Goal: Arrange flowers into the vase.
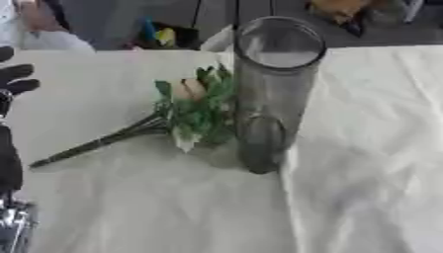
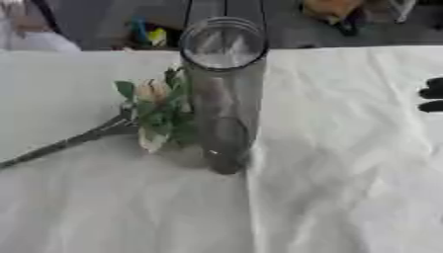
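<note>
A clear glass vase (image 1: 270, 94) stands upright mid-tabletop (image 1: 363, 188) with nothing inside. The flower bunch (image 1: 195, 111) lies touching it at nine o'clock, stems trailing toward eight. The left hand (image 1: 13, 79) at the left edge and the right hand (image 2: 431, 94) at three o'clock hold nothing, fingers relaxed.

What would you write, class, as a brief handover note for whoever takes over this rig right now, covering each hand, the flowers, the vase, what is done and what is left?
Left hand: at the left edge, holding nothing, fingers relaxed.
Right hand: only fingertips show at the right edge, away from the work.
Vase: clear, upright mid-table on the white cloth, with no flowers in it.
Flowers: one bunch lying on the cloth left of the vase, blooms against it, stems pointing to the near left.
Done: nothing yet.
Left: pick up the bunch and stand it in the vase.
</note>
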Available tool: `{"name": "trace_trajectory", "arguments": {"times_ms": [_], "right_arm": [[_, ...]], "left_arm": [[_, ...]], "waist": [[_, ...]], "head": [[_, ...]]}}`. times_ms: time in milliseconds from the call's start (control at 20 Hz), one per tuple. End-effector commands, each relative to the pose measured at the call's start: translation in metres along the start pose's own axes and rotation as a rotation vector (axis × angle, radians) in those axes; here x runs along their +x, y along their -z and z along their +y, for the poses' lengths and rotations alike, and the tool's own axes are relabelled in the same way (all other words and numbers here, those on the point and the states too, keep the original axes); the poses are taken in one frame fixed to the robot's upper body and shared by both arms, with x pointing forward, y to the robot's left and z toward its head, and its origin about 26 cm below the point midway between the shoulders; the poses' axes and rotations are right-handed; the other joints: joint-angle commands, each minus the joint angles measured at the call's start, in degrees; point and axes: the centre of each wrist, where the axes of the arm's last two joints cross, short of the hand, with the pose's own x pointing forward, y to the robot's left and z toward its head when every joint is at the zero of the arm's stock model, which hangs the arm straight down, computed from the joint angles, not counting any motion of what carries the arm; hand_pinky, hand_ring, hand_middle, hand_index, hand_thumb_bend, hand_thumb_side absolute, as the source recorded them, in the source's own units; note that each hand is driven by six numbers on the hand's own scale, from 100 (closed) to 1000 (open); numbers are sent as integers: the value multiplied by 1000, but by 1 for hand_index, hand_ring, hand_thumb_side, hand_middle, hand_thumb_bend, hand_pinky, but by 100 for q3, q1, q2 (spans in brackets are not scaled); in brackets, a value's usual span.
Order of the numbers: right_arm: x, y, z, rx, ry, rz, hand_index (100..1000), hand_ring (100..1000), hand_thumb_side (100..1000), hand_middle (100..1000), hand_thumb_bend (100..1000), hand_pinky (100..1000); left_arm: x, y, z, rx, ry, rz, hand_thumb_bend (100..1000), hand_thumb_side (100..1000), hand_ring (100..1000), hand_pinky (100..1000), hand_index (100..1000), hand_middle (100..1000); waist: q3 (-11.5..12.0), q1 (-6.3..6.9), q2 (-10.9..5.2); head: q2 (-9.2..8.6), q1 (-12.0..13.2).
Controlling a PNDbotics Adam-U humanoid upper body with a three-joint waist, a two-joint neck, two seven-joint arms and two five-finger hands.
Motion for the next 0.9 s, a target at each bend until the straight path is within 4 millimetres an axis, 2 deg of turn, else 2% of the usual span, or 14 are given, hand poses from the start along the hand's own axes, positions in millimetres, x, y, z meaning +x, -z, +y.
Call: {"name": "trace_trajectory", "arguments": {"times_ms": [50,250,400,450,500,750,850,900], "right_arm": [[5,5,-3,0,-4,-31,813,641,1000,623,100,565],[5,5,-4,1,-5,-34,813,642,1000,623,100,565],[5,5,-4,2,-8,-34,813,642,1000,623,100,565],[5,5,-5,1,-9,-32,813,643,1000,623,100,566],[5,4,-5,1,-9,-30,813,643,1000,623,100,566],[4,4,-6,3,-10,-26,813,645,1000,624,100,567],[4,4,-7,4,-10,-26,813,645,1000,624,100,567],[4,4,-7,5,-11,-25,813,646,1000,624,100,567]], "left_arm": [[6,6,2,-15,7,-33,100,999,701,677,816,734],[6,7,4,-20,18,-40,100,986,705,679,821,743],[8,14,12,-40,93,-50,100,976,714,677,827,758],[9,19,16,-54,139,-57,158,973,725,679,842,774],[11,25,20,-67,191,-63,173,965,729,679,858,780],[23,50,37,-149,457,-48,177,940,737,688,982,774],[26,55,41,-181,537,-35,179,946,746,697,989,781],[28,58,43,-203,580,-32,203,949,782,726,973,816]], "waist": [[4,-63,-21],[7,-57,-24],[16,-54,-48],[27,-48,-70],[36,-43,-92],[45,2,-220],[36,18,-248],[31,32,-266]], "head": [[32,-5],[-32,-26],[-51,-64],[-38,-72],[-21,-73],[83,-33],[104,-14],[114,-10]]}}
